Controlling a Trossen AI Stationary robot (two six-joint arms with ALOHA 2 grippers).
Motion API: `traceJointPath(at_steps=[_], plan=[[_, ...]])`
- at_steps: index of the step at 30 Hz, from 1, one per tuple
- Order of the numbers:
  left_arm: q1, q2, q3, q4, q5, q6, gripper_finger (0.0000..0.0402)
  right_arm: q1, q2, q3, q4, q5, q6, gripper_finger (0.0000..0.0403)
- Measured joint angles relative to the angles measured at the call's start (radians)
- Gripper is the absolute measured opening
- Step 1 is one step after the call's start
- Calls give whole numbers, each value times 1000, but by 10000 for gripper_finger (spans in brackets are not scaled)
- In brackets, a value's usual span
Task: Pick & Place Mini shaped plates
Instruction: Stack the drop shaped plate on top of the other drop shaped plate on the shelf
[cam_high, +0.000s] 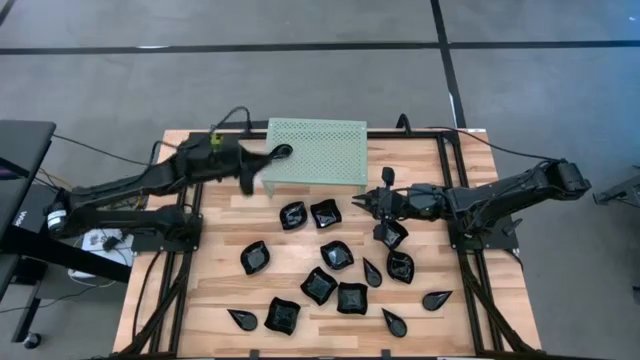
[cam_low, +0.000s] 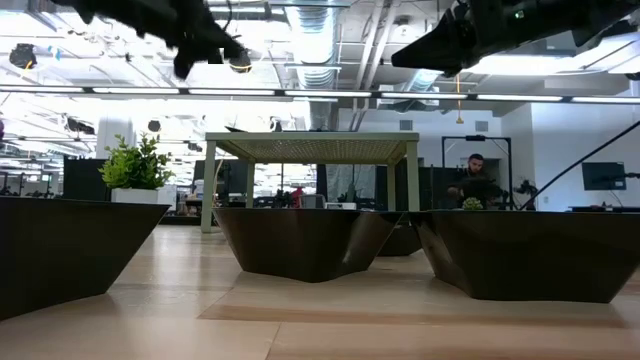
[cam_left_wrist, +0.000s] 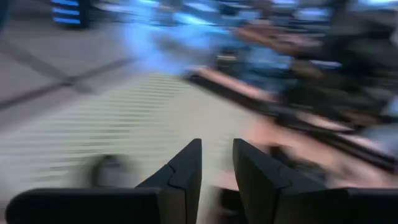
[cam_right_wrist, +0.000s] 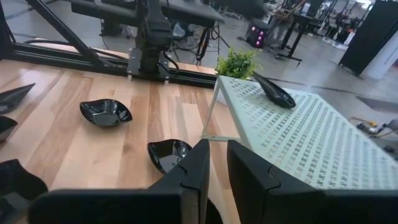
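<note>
Mini shaped plates of glossy black plastic (cam_high: 322, 285) lay scattered over the pale wooden worktop (cam_high: 220, 290), from centre toward five o'clock. On the green perforated metal rack (cam_high: 330, 150) at twelve o'clock sat one teardrop plate (cam_high: 280, 153). The left pincer (cam_high: 250, 178), fingers slightly parted and empty, hung beside it: a placing looked finished. The right pincer (cam_high: 357, 203), narrow and empty, kept still; the left should fetch another plate.

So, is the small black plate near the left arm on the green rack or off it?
On it: the small black plate lies on the rack's perforated top, at its left end.
</note>
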Motion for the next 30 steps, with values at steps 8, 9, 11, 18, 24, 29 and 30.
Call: traceJointPath(at_steps=[8,9,11,18,24,29,30], plan=[[-526,71,-53,-3,-1,-78,92,-4,0,0,0,0,-1,51],[-590,100,-61,-3,-19,-96,92,-3,0,0,-1,-1,-1,51],[-704,168,-66,-4,-51,-140,92,-2,0,0,-1,-1,-1,51],[-952,404,-66,1,-83,-363,92,-2,0,0,-3,-2,0,51],[-1020,563,-66,-2,-56,-528,96,-2,0,0,-4,-3,0,51],[-1051,640,-66,-10,24,-537,112,-3,0,0,-4,-4,0,51],[-1056,648,-66,-10,36,-537,115,-3,0,0,-5,-4,0,51]])
